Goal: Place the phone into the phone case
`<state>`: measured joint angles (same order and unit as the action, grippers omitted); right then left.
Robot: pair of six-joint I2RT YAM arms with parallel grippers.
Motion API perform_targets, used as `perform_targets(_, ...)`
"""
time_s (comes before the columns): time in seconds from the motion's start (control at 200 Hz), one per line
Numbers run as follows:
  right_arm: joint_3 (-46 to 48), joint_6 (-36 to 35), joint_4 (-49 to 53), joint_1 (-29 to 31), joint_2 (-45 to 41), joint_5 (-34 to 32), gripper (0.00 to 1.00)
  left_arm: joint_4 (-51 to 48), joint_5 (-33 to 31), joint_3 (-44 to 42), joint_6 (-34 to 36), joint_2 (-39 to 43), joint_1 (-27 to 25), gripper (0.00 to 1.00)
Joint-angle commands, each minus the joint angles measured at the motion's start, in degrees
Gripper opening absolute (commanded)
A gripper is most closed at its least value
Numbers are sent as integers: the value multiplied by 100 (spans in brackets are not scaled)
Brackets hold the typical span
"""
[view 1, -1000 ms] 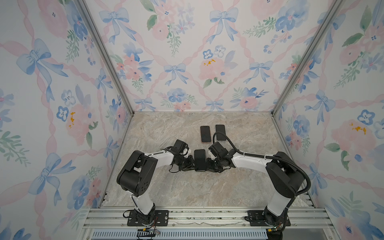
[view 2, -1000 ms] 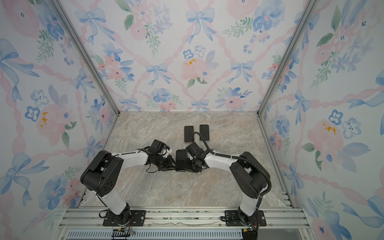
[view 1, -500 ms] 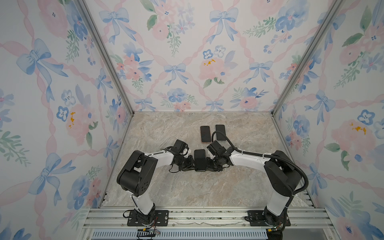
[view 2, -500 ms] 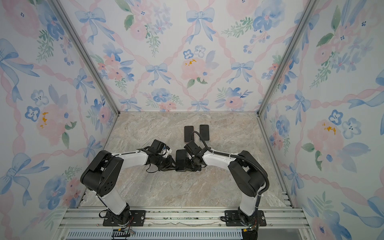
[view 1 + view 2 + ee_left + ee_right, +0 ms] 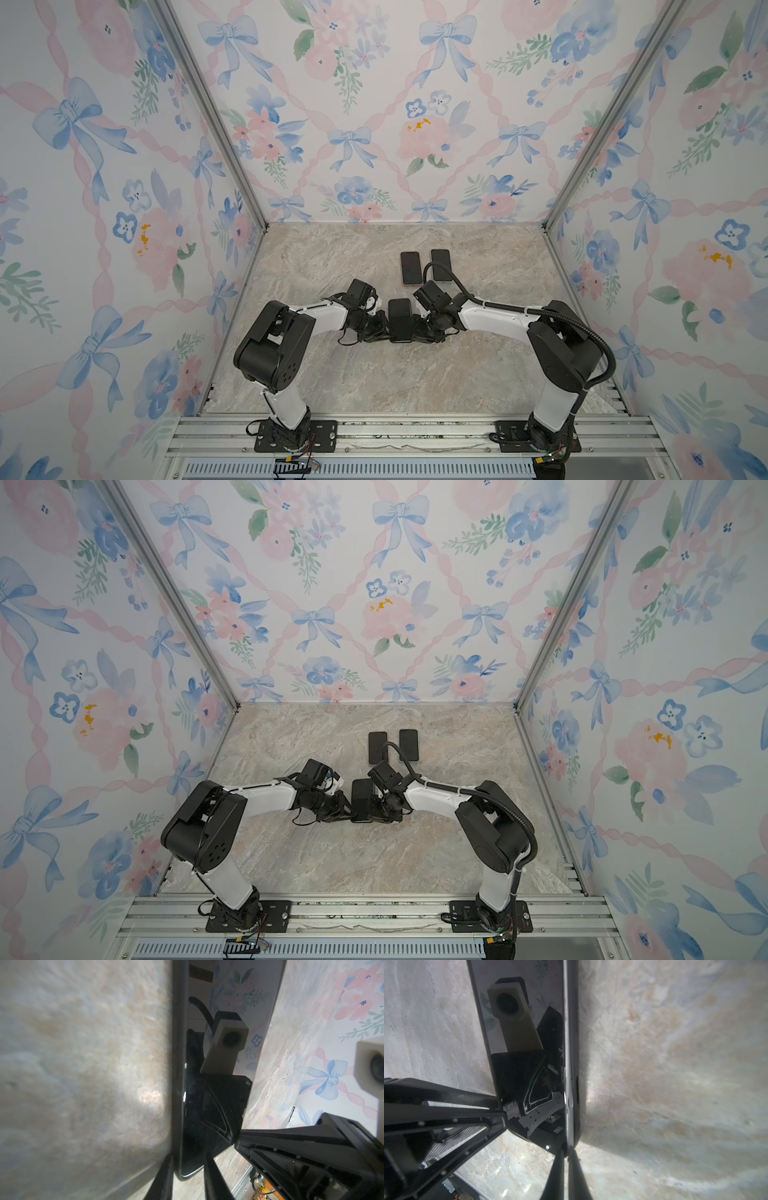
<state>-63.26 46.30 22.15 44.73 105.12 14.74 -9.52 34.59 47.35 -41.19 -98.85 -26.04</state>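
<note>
A black phone (image 5: 400, 318) (image 5: 362, 798) is held flat just above the table's middle, between both arms. Its glossy screen (image 5: 207, 1105) (image 5: 519, 1064) faces up and sits in the black phone case (image 5: 177, 1064), whose rim (image 5: 576, 1064) runs along the phone's silver edge. My left gripper (image 5: 188, 1167) (image 5: 384, 328) is shut on the near left corner, one finger over the screen and one under the case. My right gripper (image 5: 566, 1153) (image 5: 417, 328) is shut, its tips against the near right corner where phone and case meet.
Two more dark phones (image 5: 410, 268) (image 5: 441, 265) lie side by side on the marble table behind the grippers, also in the other top view (image 5: 377, 748) (image 5: 408, 744). The right arm's cable loops over them. Floral walls close in three sides.
The right wrist has shifted slightly toward the back. The phone and the left gripper stay where they were.
</note>
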Motion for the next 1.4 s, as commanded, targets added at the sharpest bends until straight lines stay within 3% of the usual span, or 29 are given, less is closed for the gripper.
perform_targets(0.0, 175, -23, -894, 265, 867, 29, 6, 209, 50, -145, -81, -279, -85, 27)
perform_targets(0.34, 51, -181, -367, 248, 968, -366, 5, 212, 35, -154, -74, -236, -85, 27)
perform_targets(0.49, -92, -416, -27, 241, 503, -561, 5, 200, 37, -168, -80, -201, -68, 27)
perform_targets(0.765, -678, -955, 831, 174, -383, -1319, 18, 73, -195, -314, -45, 70, 125, 27)
perform_targets(1.17, -553, -917, 286, 36, -7, -807, 37, 60, -69, -227, 6, -80, 179, 31)
perform_targets(1.395, -469, -930, 236, 62, 202, -804, 37, 58, -66, -189, 23, -177, 127, 31)
